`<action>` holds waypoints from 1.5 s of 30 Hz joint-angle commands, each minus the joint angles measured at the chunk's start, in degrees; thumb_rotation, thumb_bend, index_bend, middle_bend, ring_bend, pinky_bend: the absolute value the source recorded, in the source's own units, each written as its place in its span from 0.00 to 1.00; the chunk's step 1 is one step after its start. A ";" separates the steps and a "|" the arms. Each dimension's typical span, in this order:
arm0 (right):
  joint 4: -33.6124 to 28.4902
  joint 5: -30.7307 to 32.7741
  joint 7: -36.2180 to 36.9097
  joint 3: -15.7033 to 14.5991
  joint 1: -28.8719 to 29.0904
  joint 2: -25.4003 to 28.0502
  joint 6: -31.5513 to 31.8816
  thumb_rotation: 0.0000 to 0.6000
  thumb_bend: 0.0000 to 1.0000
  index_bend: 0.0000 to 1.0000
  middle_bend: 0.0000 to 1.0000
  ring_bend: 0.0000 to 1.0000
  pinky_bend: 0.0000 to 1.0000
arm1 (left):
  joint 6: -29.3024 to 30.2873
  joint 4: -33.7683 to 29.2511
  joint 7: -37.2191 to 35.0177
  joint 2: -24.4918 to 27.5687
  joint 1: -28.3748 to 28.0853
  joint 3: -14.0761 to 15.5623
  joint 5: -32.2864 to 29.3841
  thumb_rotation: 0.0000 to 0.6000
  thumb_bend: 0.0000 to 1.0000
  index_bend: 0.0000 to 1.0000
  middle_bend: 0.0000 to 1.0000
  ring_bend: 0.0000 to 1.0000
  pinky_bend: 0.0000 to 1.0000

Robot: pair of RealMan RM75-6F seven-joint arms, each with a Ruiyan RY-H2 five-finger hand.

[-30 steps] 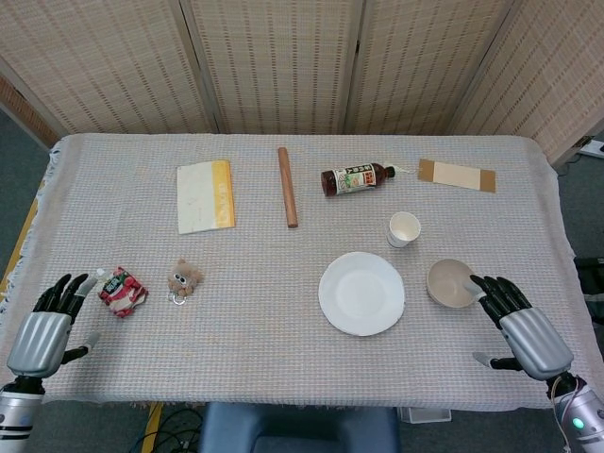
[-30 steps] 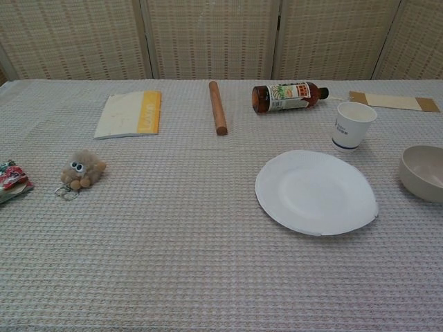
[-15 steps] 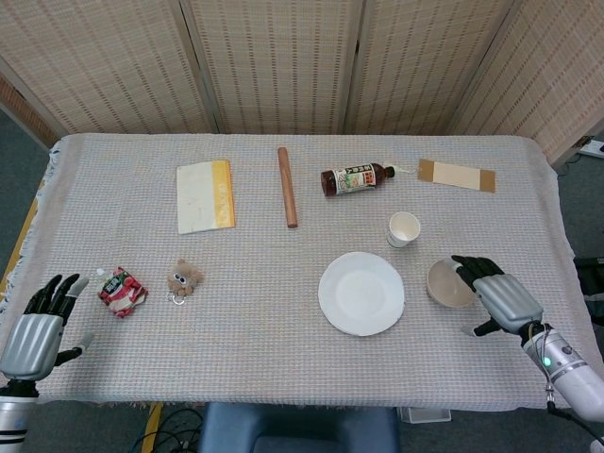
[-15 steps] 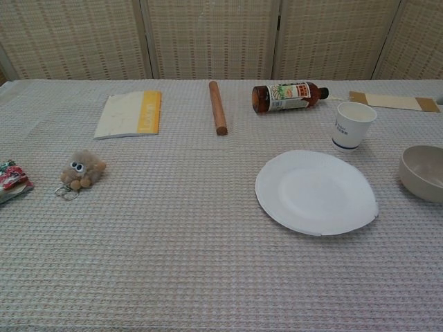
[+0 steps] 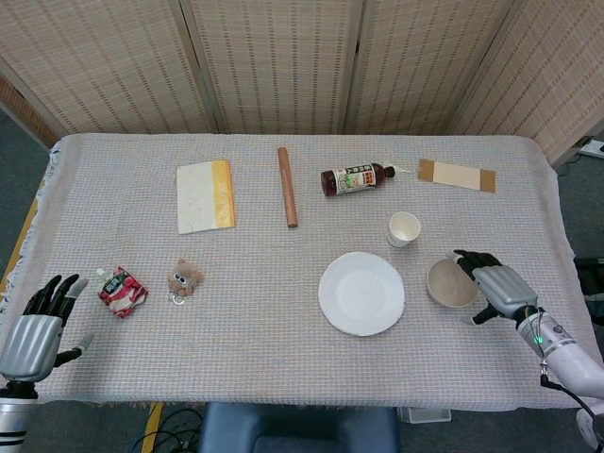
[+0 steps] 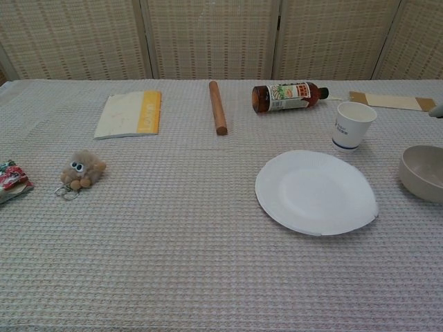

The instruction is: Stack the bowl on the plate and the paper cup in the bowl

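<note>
Robot hand on the right [image 5: 493, 284] curls unclenched over the bowl's [image 5: 450, 283] far rim near the desk's [image 5: 283, 311] right edge, apparently seeking grip; plate [image 5: 361, 293] waits alongside.

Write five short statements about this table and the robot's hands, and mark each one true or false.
1. The bowl sits on the plate. False: it stands on the cloth beside the plate.
2. The paper cup stands upright. True.
3. The bottle stands upright. False: it lies on its side.
4. The right hand is at the bowl's rim. True.
5. The left hand holds the snack packet. False: it holds nothing.
</note>
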 commanded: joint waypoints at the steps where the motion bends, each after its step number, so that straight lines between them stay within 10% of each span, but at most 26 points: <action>1: 2.09 1.16 -1.25 0.03 0.55 -1.91 -0.57 1.00 0.00 0.00 0.00 0.00 0.00 | 0.00 -0.02 -0.15 0.05 0.02 -0.02 -0.03 1.00 0.28 0.12 0.11 0.04 0.20; 36: 17.79 0.23 7.33 0.68 3.64 -14.92 -5.22 1.00 0.02 0.00 0.00 0.00 0.00 | 1.02 -0.46 -0.34 0.63 0.80 -0.29 -0.31 1.00 0.28 0.12 0.11 0.04 0.20; 45: 18.53 -0.16 7.32 0.54 3.31 -15.89 -3.86 1.00 0.16 0.00 0.00 0.18 0.14 | 1.28 -0.30 -0.44 0.59 0.86 -0.24 0.08 1.00 0.28 0.12 0.11 0.04 0.20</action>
